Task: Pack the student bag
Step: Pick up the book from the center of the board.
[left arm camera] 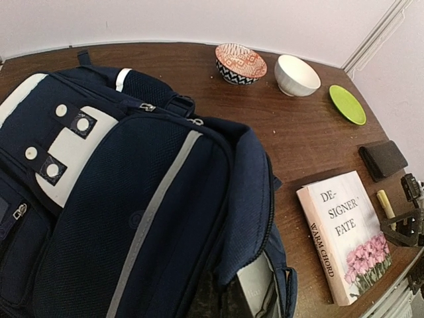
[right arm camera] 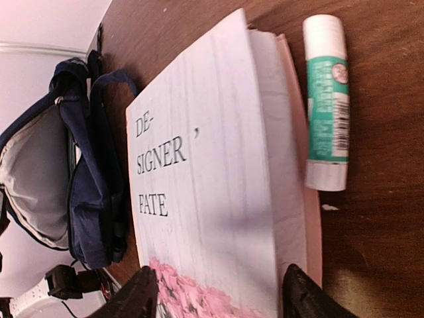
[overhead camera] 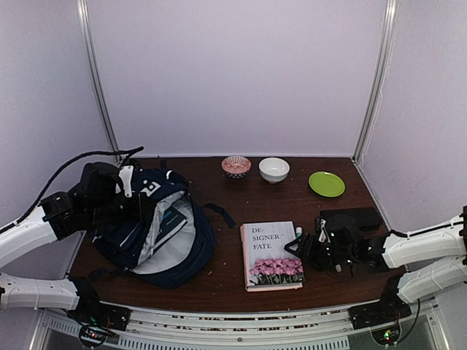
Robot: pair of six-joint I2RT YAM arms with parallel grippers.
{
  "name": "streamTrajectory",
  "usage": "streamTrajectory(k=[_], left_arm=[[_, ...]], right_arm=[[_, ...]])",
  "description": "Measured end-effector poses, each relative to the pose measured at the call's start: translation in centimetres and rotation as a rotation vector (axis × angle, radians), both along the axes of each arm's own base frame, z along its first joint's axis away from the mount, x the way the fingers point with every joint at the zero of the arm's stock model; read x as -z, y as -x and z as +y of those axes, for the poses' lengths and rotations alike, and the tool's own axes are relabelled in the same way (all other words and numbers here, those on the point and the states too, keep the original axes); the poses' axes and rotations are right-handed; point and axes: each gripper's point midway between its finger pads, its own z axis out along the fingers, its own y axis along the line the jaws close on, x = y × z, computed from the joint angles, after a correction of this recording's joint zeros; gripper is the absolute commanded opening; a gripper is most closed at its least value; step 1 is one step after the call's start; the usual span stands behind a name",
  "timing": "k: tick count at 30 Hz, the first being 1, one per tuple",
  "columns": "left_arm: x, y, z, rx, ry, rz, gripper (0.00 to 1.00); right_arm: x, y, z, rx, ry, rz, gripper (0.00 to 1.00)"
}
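The student bag [overhead camera: 157,233] lies open at the left, navy with white patches, its grey lining [right arm camera: 30,165] showing. My left gripper [overhead camera: 136,198] is shut on the fabric at the bag's top edge, holding the flap [left arm camera: 245,199] up; its fingers are hidden in the left wrist view. A white book [overhead camera: 271,255] titled "Designer Fate" lies at the centre. My right gripper [overhead camera: 298,251] straddles the book's right edge, with one finger on the flowered cover [right arm camera: 142,295] and the other at the page edge [right arm camera: 305,295]. A green glue stick [right arm camera: 326,99] lies beside the book.
A flat black case [overhead camera: 352,217] sits behind my right gripper. A patterned bowl [overhead camera: 236,165], a white bowl [overhead camera: 273,169] and a green plate [overhead camera: 326,183] stand along the back. A yellow marker [left arm camera: 385,202] lies near the book.
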Motion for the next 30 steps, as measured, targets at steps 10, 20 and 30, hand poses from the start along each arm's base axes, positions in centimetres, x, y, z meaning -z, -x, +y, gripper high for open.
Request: streamTrajectory(k=[10, 20, 30], left_arm=[[0.2, 0.2, 0.5, -0.015, -0.007, 0.002, 0.0], [0.1, 0.3, 1.0, -0.03, -0.015, -0.003, 0.0], [-0.2, 0.8, 2.7, -0.07, -0.061, -0.016, 0.0]], right_arm=[[-2.0, -0.3, 3.4, -0.05, -0.058, -0.033, 0.17], [-3.5, -2.2, 6.3, -0.093, -0.041, -0.073, 0.0], [-9.3, -3.0, 7.6, -0.197, 0.016, -0.194, 0.0]])
